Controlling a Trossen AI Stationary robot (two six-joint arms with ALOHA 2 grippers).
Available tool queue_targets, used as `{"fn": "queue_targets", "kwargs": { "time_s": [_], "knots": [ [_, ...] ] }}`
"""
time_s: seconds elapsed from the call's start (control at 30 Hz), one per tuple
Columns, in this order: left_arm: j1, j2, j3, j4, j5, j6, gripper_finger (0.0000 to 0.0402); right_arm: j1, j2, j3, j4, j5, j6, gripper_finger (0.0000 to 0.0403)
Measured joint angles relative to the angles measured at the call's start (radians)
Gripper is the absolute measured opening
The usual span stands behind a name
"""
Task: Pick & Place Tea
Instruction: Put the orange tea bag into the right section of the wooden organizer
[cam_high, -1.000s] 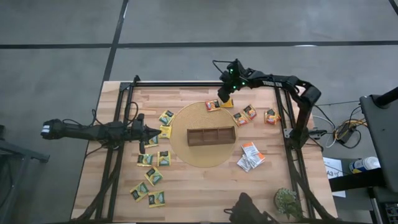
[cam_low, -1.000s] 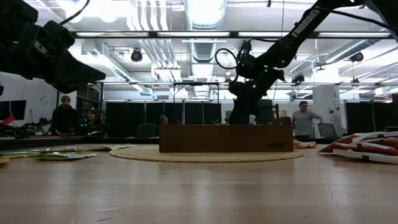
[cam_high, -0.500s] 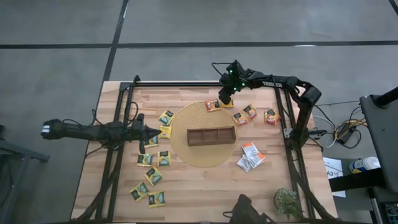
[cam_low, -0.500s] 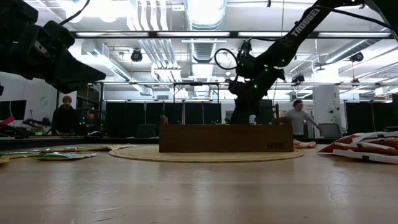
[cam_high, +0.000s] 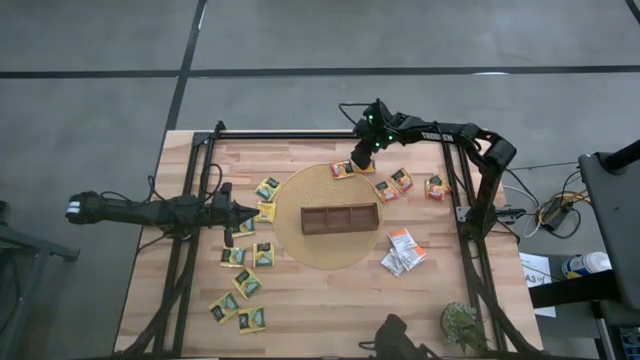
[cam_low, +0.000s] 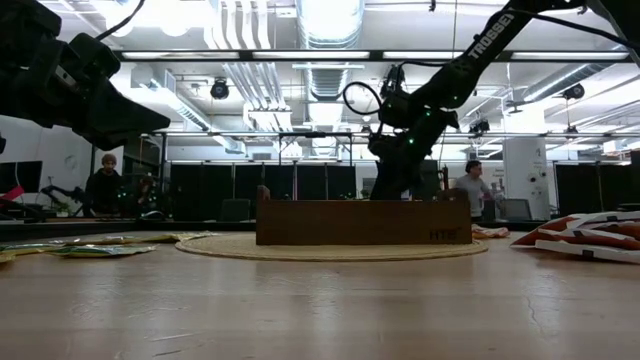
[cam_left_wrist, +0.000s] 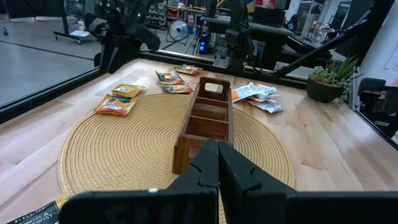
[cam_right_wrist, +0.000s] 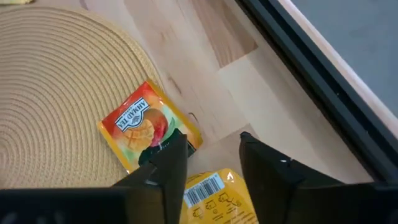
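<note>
The brown three-compartment wooden tray (cam_high: 340, 217) is seen at the centre of the high view on the round woven straw mat (cam_high: 300, 190), and its compartments appear unfilled, so the task is judged to be barely begun; the small flat square tea-bag packets are spread over the pale wooden worktop (cam_high: 330, 310): yellow-green packets (cam_high: 248, 283) at the left and lower left of the frame, orange packets (cam_high: 400, 180) at the upper right, white-and-orange packets (cam_high: 404, 250) right of the mat; the right tool (cam_high: 360, 160) is placed at the upper middle of the frame, over the mat's far rim, its fingers parted and nothing gripped; in the right wrist view an orange mango-printed packet (cam_right_wrist: 146, 127) lies partly on the mat just past the fingers, and a yellow barcoded packet (cam_right_wrist: 214, 199) lies between them; a grasp of one of these is judged to be the step in hand, with every packet left to be carried; the left tool (cam_high: 245, 213) is held at the left middle of the frame with its fingers shut and empty; the black frame rail (cam_high: 300, 135) runs close behind the right tool, so little room is left towards the top of the frame, whereas the way down to the tray is open across the mat.
</note>
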Motion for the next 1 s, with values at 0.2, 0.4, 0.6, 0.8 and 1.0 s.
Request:
{"fn": "queue_targets", "kwargs": {
  "time_s": [0.2,0.4,0.6,0.8,1.0],
  "knots": [
    [0.0,0.0,0.0,0.0,0.0,0.0,0.0,0.004,0.0,0.0,0.017,0.0,0.041,0.0166],
    [0.0,0.0,0.0,0.0,0.0,0.0,0.0,0.014,0.0,-0.004,0.019,0.001,0.056,0.0159],
    [0.0,0.0,0.0,0.0,0.0,0.0,0.0,0.025,0.0,-0.011,0.019,0.022,0.064,0.0146],
    [0.0,0.0,0.0,0.0,0.0,0.0,0.0,0.031,0.0,-0.015,0.033,0.022,0.071,0.0137],
    [0.0,0.0,0.0,0.0,0.0,0.0,0.0,0.038,0.005,-0.015,0.041,0.022,0.076,0.0132]
  ]
}}
